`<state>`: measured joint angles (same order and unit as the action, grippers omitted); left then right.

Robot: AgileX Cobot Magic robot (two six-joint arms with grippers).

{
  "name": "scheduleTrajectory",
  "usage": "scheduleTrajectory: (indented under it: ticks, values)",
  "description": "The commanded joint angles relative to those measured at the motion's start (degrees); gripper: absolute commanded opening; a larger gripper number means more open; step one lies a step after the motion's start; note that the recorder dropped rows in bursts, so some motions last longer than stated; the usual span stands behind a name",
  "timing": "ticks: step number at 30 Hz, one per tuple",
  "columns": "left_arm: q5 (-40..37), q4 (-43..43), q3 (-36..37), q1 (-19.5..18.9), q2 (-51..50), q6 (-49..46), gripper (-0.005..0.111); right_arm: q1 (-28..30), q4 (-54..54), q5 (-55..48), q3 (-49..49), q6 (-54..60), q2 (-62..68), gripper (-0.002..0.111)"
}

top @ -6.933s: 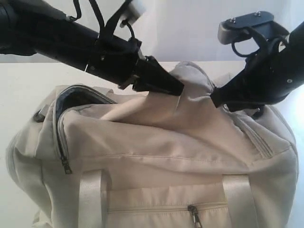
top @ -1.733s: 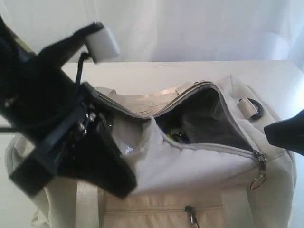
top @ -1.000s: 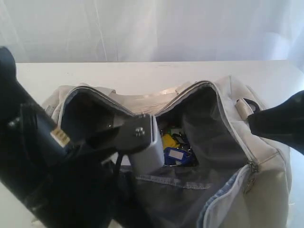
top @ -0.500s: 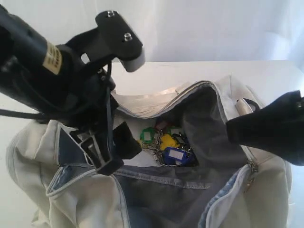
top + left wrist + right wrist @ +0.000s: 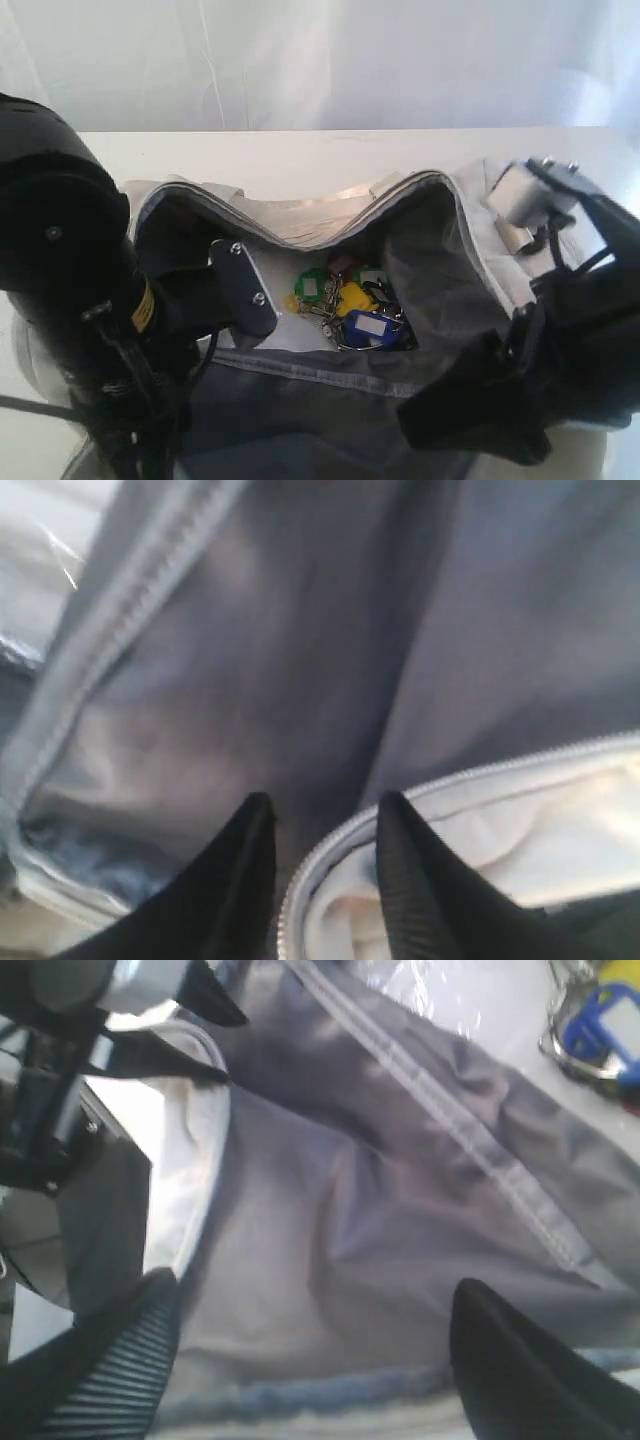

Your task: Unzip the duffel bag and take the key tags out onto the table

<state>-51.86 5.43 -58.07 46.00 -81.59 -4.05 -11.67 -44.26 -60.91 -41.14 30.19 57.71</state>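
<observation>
Both moved, left claw (image 5: 325, 800), right claw (image 5: 312, 1286)

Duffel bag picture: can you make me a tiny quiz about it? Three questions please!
1. True or false: the duffel bag is zipped shut.
2. Where are the key tags? A) on the table B) inside the bag C) held in a claw
3. Fill the gap: the right claw is wide ____.

Key: 1 false; 2 B; 3 open.
</observation>
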Motion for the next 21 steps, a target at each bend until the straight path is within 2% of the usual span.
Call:
scheduleTrajectory:
  ticks: [1,5,8,10,13,21]
  values:
    - [-7.56,-0.99,0.33,0.37,0.27,0.35,0.027,0.15,7.84,-1.29,1.85,-3.29,3.22,0.065]
    - [-2.95,-1.31,1.03,0.37,0.27,1.30,0.018,0.15,14.75,-0.55,3.10,-7.62,6.81,0.057]
    - [3.98,-1.31,2.80,0.37,0.27,1.54,0.011,0.15,16.76,0.98,3.74,-8.18,9.11,0.054]
    - [5.45,-1.05,3.23,0.37,0.27,1.54,0.007,0.15,16.76,2.80,3.74,-8.18,10.01,0.054]
    - [2.90,-0.88,1.65,0.37,0.83,1.54,0.000,0.15,16.76,1.92,1.71,-6.88,10.03,0.054]
    - [-8.73,6.31,-9.43,0.37,10.39,1.95,0.000,0.15,19.07,1.06,-11.18,-7.23,2.86,0.054]
